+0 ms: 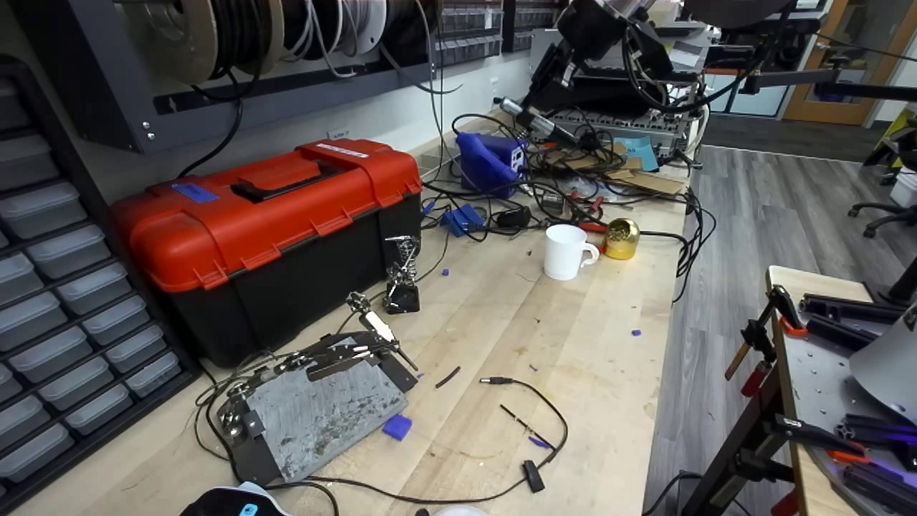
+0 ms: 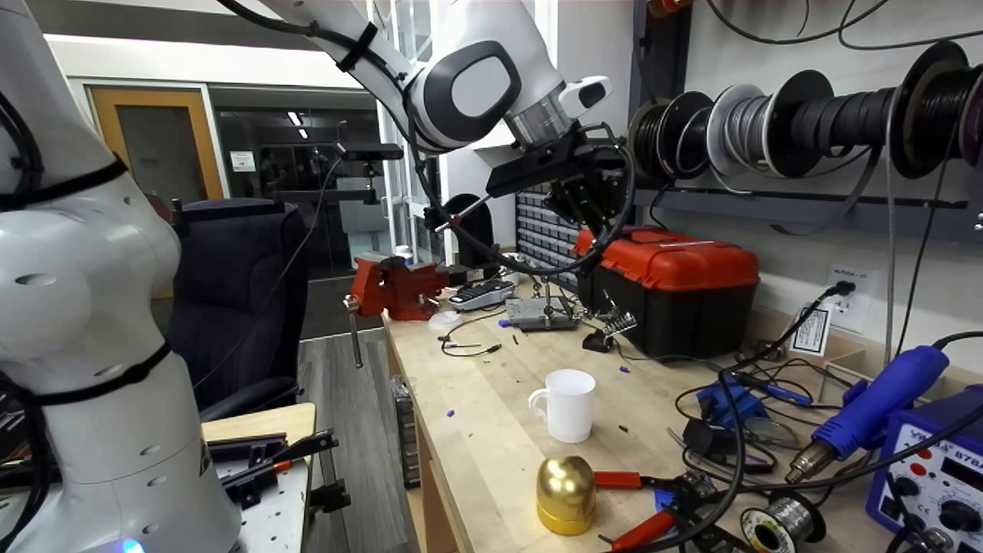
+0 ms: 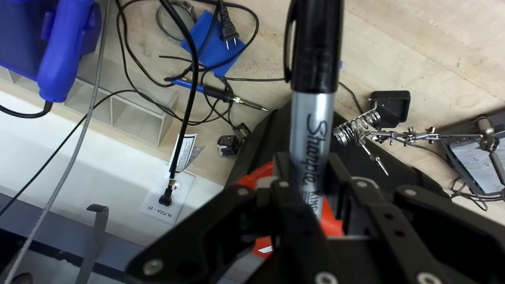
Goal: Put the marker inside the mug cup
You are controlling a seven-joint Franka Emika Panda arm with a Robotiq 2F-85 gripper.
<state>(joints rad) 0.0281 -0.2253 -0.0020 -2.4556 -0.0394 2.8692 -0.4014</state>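
Note:
The marker is a grey Sharpie (image 3: 311, 126) with a black cap. My gripper (image 3: 310, 169) is shut on its grey body, and the cap points away from the jaws in the wrist view. In an exterior view the marker (image 1: 544, 127) shows slanted in the gripper (image 1: 542, 89). The white mug (image 1: 564, 252) stands upright on the bench, its handle to the side; it also shows in an exterior view (image 2: 570, 407). The gripper (image 2: 587, 201) is high above the mug in both exterior views. The mug is out of the wrist view. The mug's inside is partly hidden.
A gold tip cleaner (image 2: 566, 495) and red-handled pliers (image 2: 645, 530) stand near the mug. A red and black toolbox (image 1: 265, 236) is by the wall. Cables and a blue soldering station (image 1: 494, 161) crowd the bench end. A helping-hands stand (image 1: 401, 276) is beside the toolbox.

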